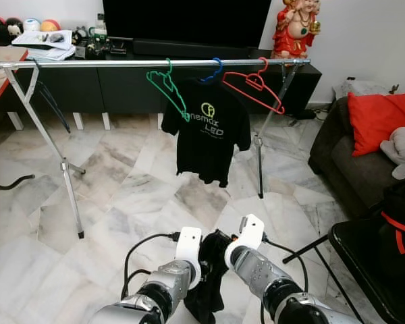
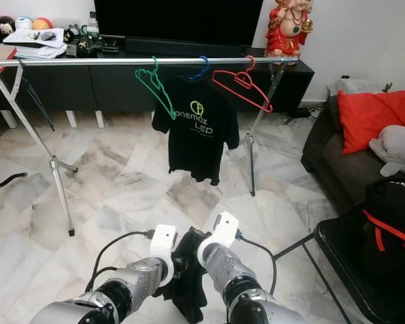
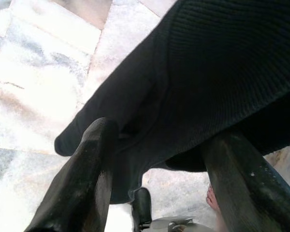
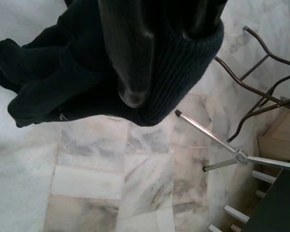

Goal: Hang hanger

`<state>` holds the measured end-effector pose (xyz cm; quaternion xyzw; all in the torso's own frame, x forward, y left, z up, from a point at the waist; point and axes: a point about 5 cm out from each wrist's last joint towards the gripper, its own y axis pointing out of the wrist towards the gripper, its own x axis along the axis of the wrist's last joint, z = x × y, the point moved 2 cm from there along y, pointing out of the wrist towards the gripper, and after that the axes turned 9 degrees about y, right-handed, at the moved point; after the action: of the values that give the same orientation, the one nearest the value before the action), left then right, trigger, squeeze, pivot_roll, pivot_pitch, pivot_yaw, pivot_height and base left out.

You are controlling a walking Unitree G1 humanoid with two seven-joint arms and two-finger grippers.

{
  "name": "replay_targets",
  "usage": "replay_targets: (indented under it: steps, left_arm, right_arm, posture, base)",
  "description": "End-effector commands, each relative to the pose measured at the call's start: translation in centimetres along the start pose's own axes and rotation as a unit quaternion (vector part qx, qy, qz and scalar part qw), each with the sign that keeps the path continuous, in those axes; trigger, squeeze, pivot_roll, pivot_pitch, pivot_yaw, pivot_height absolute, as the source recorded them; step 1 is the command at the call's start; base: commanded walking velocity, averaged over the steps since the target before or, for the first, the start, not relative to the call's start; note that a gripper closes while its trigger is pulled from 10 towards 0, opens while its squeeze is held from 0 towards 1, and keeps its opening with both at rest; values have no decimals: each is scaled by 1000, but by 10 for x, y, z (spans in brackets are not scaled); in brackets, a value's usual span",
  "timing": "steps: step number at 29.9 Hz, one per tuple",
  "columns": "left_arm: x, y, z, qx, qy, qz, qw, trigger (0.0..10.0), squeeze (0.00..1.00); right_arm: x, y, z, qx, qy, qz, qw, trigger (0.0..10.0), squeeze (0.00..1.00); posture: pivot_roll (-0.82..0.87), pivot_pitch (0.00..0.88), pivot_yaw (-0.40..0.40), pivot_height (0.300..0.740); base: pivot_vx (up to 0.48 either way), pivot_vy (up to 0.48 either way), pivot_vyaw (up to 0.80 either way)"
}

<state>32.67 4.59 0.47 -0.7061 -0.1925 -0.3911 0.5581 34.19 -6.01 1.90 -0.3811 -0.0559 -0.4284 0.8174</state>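
Note:
A black garment (image 1: 205,287) hangs low in front of me between both grippers. My right gripper (image 4: 164,48) is shut on its ribbed edge (image 4: 183,72). My left gripper (image 3: 162,133) stands open against the cloth, one finger (image 3: 87,179) in front of it and the other finger's tip under it. Across the room runs a silver clothes rail (image 1: 121,63). On it hang an empty green hanger (image 1: 167,86), a blue hanger (image 1: 214,70) carrying a black printed T-shirt (image 1: 206,131), and an empty red hanger (image 1: 254,88).
The rail's legs (image 1: 69,179) stand on the marble floor between me and a dark TV cabinet (image 1: 121,88). A dark sofa (image 1: 351,169) with a red cushion is at the right. A black chair (image 1: 368,260) holding a black bag stands close on my right.

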Motion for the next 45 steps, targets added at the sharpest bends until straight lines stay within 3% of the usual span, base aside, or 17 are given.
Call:
replay_targets:
  steps: [1, 3, 5, 10, 12, 13, 14, 15, 16, 17, 30, 45]
  left_arm:
    - [5, 1, -9, -16, -1, -7, 1000, 10000, 0]
    - [5, 1, -13, -27, 9, -9, 1000, 10000, 0]
    - [3, 1, -20, -45, 50, -7, 998, 10000, 0]
    - [2, 1, -24, -52, 64, -9, 997, 10000, 0]
    - [2, 1, -22, -47, 58, -10, 997, 9176, 0]
    - [2, 1, -21, -46, 58, -10, 997, 6549, 0]
    - [2, 1, -21, -46, 59, -10, 997, 5412, 0]
    - [2, 1, -21, -46, 59, -10, 997, 5412, 0]
    - [2, 1, -20, -44, 60, -10, 997, 314, 0]
    - [2, 1, -19, -39, 63, -11, 997, 0, 0]
    - [10, 1, -5, 6, 42, -28, 999, 0, 0]
    - [13, 1, -24, -49, 48, -40, 997, 0, 0]
  right_arm:
    - [10, 0, 10, 20, 1, -14, 1000, 10000, 0]
    - [10, 0, 12, 26, 1, -10, 1000, 10000, 0]
    - [10, 0, 16, 35, 1, -10, 999, 10000, 0]
    - [13, 1, 22, 47, 4, -12, 999, 10000, 0]
    - [14, 0, 24, 50, 4, -13, 999, 10000, 0]
    - [14, 0, 24, 51, 5, -13, 999, 10000, 0]
    - [14, 0, 24, 52, 6, -13, 999, 10000, 0]
    - [14, 0, 24, 52, 6, -13, 999, 10000, 0]
    - [14, 0, 24, 53, 6, -13, 999, 10000, 0]
    - [14, 0, 24, 53, 8, -13, 998, 10000, 0]
    - [16, 0, 28, 63, 27, -14, 998, 10000, 0]
    - [14, 0, 33, 78, 32, -6, 996, 10000, 0]
  posture:
    - [82, 53, -161, 740]
    - [80, 54, -160, 740]
    - [80, 54, -160, 740]
    - [80, 54, -159, 740]
    - [72, 49, -153, 740]
    - [72, 49, -153, 740]
    - [72, 49, -153, 740]
    - [72, 49, -153, 740]
    - [70, 44, -152, 740]
    - [71, 43, -153, 740]
    - [70, 44, -162, 740]
    - [68, 52, -165, 740]
  base:
    - [0, 0, 0]
    - [0, 0, 0]
    - [0, 0, 0]
    - [0, 0, 0]
    - [0, 0, 0]
    - [0, 0, 0]
    - [0, 0, 0]
    - [0, 0, 0]
    - [0, 0, 0]
    - [0, 0, 0]
    - [0, 0, 0]
    - [0, 0, 0]
